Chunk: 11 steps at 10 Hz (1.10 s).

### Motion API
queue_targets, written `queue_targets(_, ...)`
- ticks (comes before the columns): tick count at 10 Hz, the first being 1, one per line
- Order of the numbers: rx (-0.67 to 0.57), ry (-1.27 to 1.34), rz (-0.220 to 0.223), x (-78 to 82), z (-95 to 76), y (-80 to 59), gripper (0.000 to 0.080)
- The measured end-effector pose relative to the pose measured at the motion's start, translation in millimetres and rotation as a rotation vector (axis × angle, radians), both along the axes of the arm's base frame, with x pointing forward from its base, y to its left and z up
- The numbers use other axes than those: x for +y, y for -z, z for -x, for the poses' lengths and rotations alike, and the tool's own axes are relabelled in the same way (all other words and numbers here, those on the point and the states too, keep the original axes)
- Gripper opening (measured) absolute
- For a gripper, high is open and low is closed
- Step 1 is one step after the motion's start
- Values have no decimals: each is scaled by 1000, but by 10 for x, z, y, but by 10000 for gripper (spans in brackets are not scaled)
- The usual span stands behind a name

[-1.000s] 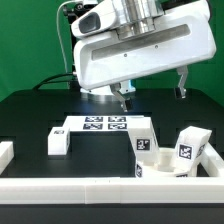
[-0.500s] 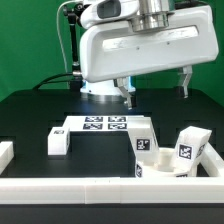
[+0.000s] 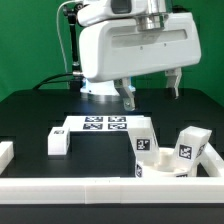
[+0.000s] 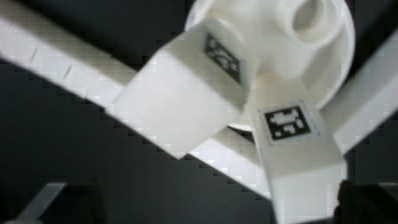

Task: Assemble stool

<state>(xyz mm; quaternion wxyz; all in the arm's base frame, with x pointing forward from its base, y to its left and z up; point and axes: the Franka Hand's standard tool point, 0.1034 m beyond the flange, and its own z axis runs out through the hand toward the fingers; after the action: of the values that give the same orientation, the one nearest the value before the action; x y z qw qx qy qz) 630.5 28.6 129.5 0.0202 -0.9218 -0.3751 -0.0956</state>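
The claw has turned in place since half a second ago, and the finger on that view's right now sits closer to its partner. That comes from turning, not closing.

The seat (image 4: 267, 30), a thick white disc with a round hollow, lies in the near corner on the exterior view's right, close to the front rail (image 3: 100, 188). Two tagged legs crowd it. The upright leg (image 3: 143, 140) stands beside the marker board (image 3: 100, 125), and the tilted leg (image 3: 188, 150) leans just to its right. In the wrist view both legs overlap the seat's rim. The third leg (image 3: 57, 142) rests alone off the marker board's other end, well apart from the rest.

The claw (image 3: 150, 98) hangs just above the two legs by the seat. Its fingers are spread wide, holding and touching nothing.
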Motion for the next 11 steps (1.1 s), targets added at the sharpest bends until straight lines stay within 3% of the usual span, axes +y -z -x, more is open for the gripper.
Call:
queue_targets(2, -10, -186, 55, 6, -15, 19, 649)
queue_targets(6, -26, -407, 105, -61, -8, 37, 649)
queue_targets(8, -17, -509, 136, -38, 16, 125, 649)
queue_targets(11, 10, -496, 127, -2, 38, 308, 649)
